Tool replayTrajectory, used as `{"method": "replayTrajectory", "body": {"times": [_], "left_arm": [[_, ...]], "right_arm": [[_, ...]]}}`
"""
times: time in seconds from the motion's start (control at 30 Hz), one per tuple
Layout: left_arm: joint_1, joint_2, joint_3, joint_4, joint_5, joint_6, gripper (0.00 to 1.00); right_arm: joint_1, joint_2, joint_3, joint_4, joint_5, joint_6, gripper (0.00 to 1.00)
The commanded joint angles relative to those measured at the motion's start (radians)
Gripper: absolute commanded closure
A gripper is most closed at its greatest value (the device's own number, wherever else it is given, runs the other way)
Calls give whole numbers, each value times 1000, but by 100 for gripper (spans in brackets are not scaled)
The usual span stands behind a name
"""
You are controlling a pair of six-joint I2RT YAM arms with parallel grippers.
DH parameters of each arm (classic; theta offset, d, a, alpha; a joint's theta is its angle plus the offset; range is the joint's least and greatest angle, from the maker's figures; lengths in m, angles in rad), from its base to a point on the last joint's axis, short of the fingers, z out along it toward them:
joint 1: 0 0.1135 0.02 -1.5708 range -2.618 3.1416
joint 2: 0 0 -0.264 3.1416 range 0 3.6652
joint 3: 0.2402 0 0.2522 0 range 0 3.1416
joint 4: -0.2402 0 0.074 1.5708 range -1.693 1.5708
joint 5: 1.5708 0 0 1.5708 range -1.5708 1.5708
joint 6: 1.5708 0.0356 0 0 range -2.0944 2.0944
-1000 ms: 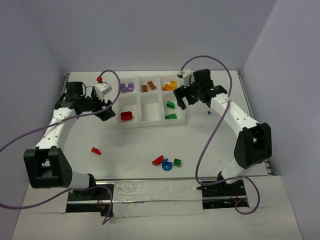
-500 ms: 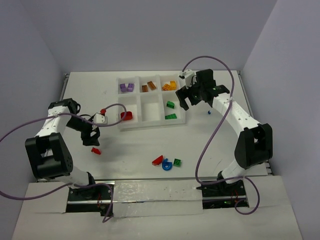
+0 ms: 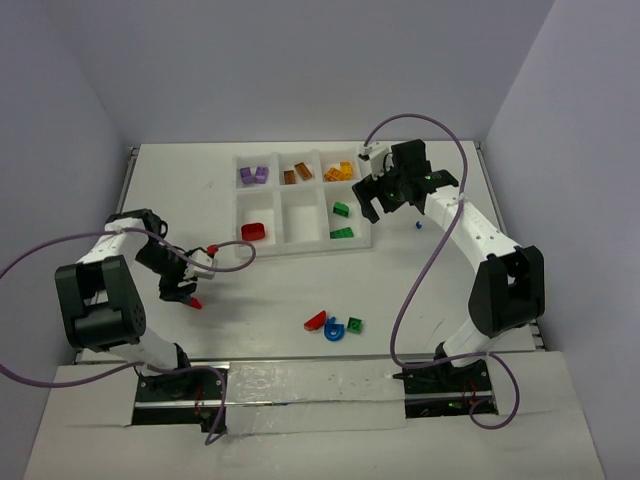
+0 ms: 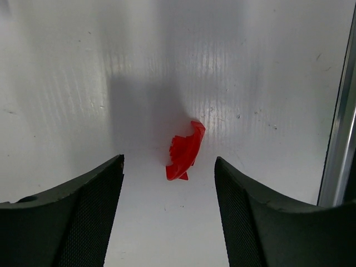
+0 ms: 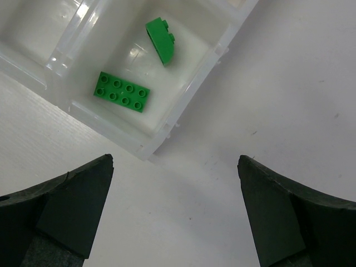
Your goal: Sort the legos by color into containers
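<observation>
Left pincer (image 4: 168, 162) stood part-open astride the red curved lego (image 4: 185, 153), 8 o'clock of the tray (image 3: 300, 249), poised to pinch; right pincer (image 5: 175, 162) gaped empty near green legos (image 5: 121, 92).

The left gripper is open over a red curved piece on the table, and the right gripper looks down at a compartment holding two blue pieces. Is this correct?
Only the colour is wrong. In the right wrist view, the compartment before the right gripper holds two green pieces: a flat green brick and a green sloped piece. The left gripper is indeed open over the red curved piece.
</observation>
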Motion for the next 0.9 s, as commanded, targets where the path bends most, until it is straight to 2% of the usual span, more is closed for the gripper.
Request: {"method": "replayTrajectory", "body": {"times": [0.0,0.13,0.2,0.3,0.37,0.5,0.67,0.73,0.8,0.83,0.87], "left_arm": [[4,18,-21,26,-39,75,30],[2,18,-50,49,-48,74,35],[4,17,-68,75,-48,68,44],[2,15,-83,98,-54,63,48],[4,14,-94,112,-54,65,59],[4,12,-85,110,-43,60,72],[-3,-11,-10,25,27,51,92],[-45,-24,112,-20,134,-25,100],[-86,-31,255,-20,267,-168,100],[-118,-35,306,11,281,-279,100],[-179,-42,351,82,356,-529,100]], "right_arm": [[-6,-12,10,-2,19,-13,0],[-6,-7,14,-3,21,-18,0],[-6,-2,20,-5,23,-21,0],[-8,7,31,-9,25,-23,0],[-11,13,42,-15,22,-23,0],[-13,17,46,-17,21,-27,0],[-16,5,29,-20,16,-33,0],[-16,-13,16,-20,11,-32,0],[-17,-26,-4,-19,7,-29,0],[-17,-31,-12,-20,3,-27,0],[-17,-38,-22,-20,-1,-24,0]]}}
